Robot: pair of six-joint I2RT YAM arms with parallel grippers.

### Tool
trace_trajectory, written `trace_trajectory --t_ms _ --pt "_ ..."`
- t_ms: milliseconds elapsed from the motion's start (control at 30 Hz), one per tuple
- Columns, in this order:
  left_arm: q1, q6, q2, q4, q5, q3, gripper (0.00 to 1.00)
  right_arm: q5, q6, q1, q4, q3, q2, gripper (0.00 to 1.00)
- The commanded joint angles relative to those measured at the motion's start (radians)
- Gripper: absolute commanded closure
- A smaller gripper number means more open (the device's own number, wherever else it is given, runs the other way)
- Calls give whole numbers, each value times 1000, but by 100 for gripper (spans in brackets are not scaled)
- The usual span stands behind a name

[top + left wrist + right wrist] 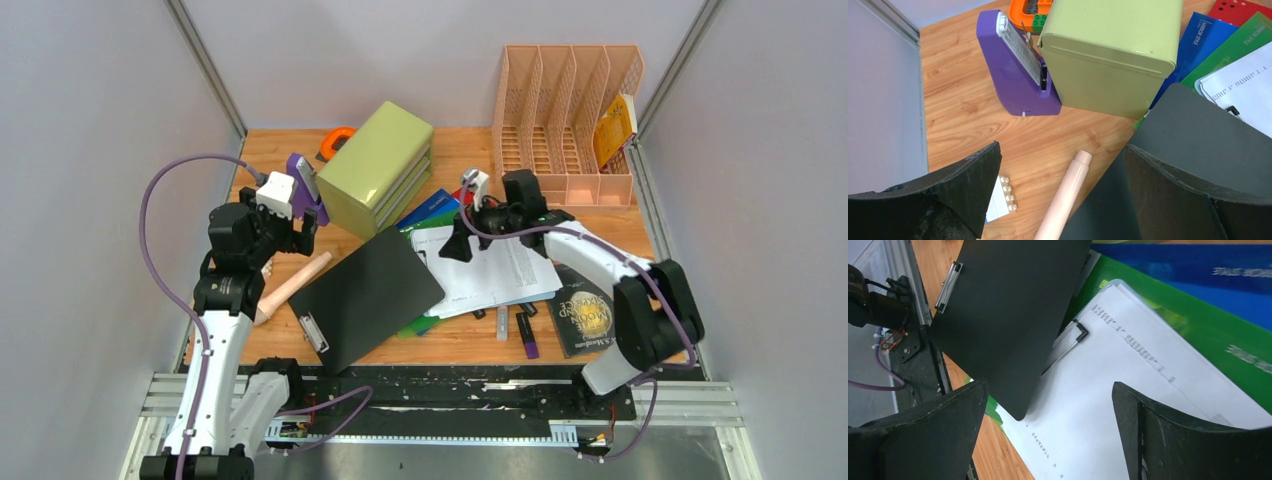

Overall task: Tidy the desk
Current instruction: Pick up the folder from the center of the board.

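1. The right gripper (1049, 390), jaws apart and empty, hung over the white papers (510, 270); in my judgement it needed to take one free edge only.
2. The left gripper (1060, 150) stood open too, empty.
3. The desk (455, 150) lay cluttered under both.

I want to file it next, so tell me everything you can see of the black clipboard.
The black clipboard is a matte board with rounded corners and a silver metal clip at its near end, holding no paper. It lies diagonally at the desk centre-left, its right side resting over white sheets and a green folder. A peach rod lies alongside.
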Motion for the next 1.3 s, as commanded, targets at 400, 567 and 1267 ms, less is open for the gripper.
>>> trace_trajectory --t_ms 400,567,1267 --pt "0 13 -29 28 36 -34 0 -168 70 190 -29 151 350 28" --pt "-1 13 -34 28 44 -42 0 -187 41 193 -82 205 380 62" --pt "0 252 28 -161 209 126 0 -425 -13 -15 -353 289 -44 100"
